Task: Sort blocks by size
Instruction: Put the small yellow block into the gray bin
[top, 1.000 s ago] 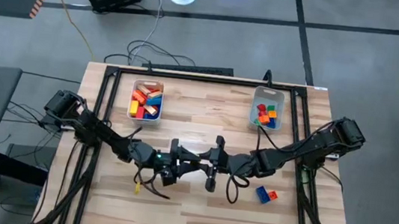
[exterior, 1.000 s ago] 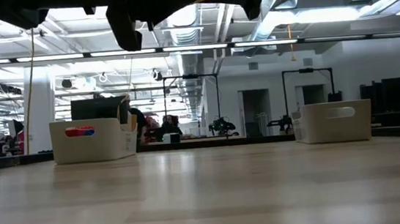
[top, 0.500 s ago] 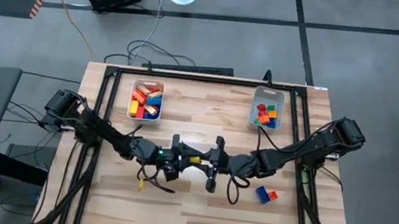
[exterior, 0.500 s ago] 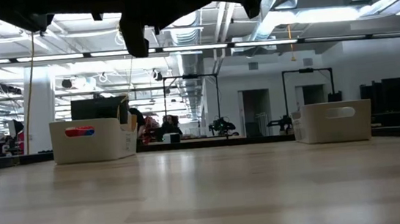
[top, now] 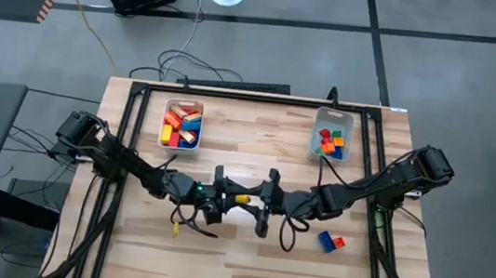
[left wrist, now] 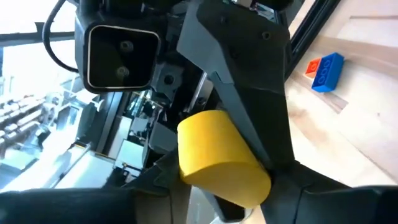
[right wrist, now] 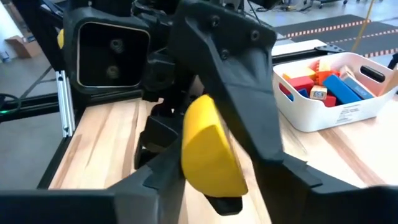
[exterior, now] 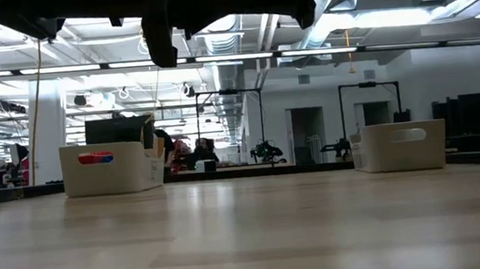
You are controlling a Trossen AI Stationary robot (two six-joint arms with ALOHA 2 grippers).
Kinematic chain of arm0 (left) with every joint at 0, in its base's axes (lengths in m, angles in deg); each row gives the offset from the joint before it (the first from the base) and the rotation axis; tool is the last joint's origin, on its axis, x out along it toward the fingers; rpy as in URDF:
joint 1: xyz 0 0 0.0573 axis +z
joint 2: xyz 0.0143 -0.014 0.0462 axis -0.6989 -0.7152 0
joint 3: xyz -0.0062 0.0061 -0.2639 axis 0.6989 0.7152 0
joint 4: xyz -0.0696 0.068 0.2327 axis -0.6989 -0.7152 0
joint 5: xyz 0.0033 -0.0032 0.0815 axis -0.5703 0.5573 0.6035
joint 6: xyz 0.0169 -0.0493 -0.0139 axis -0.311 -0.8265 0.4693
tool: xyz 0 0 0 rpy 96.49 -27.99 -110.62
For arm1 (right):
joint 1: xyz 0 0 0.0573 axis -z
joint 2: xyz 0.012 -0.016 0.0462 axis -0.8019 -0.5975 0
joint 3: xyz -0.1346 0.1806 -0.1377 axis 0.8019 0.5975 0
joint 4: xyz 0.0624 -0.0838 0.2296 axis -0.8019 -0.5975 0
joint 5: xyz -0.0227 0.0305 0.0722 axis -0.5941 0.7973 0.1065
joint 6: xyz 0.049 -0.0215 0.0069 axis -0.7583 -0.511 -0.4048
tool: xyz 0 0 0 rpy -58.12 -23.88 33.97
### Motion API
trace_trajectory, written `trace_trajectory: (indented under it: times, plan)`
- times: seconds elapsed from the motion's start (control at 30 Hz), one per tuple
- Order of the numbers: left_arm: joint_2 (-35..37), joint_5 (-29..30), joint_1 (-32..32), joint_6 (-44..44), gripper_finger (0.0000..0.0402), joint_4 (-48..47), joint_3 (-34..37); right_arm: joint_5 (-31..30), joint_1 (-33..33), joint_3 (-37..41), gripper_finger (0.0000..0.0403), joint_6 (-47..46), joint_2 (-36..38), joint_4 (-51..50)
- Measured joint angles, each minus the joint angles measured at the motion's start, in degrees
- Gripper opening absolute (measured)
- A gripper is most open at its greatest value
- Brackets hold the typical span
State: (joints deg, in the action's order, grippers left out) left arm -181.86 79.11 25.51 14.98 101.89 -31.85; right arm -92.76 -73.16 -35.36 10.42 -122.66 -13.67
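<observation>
Above the middle of the table [top: 245,251] the two arms meet nose to nose, and between them hangs a yellow block [top: 241,197], a short bar whose long axis runs across the table from one arm toward the other. The left gripper [top: 223,195] has it at one end and the right gripper [top: 261,199] has let go of the other. In the left wrist view the yellow block [left wrist: 217,162] sits tilted against one dark finger [left wrist: 249,93] of the other arm, its rounded end pointing out at the camera. In the right wrist view the block [right wrist: 208,146] stands nearly on edge between dark fingers [right wrist: 236,81]. Both pairs of jaws are partly spread around the block; the left pair actually bears it. A blue and orange pair of blocks [top: 331,242] lies loose on the table near the right arm. More blocks fill the left bin [top: 181,124] and the right bin [top: 332,135] at the far side.
</observation>
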Motion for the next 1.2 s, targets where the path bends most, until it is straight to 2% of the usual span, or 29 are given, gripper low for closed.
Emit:
trace_trajectory:
  times: [0.13,0.33,0.57,0.9,1.2]
  plan:
    - [0.0,0.2,0.6,-5.0,0.0119,0.0,0.0,-0.4,0.6,0.0,0.0225,-0.7,0.2,-0.2]
    - [0.0,0.5,1.6,-11.4,0.0090,-1.7,0.1,-0.9,1.6,0.0,0.0219,-1.7,0.2,-0.7]
    - [0.0,1.4,1.6,-13.3,0.0087,-2.4,0.1,-0.9,1.7,0.0,0.0212,-1.9,0.2,-1.1]
    - [0.0,3.5,2.2,-18.7,0.0085,-2.6,0.1,-1.5,1.8,0.0,0.0227,-1.5,0.3,-1.5]
    - [0.0,4.6,3.6,-21.0,0.0085,-2.8,-0.1,-1.8,1.6,0.0,0.0232,-1.2,6.4,-8.2]
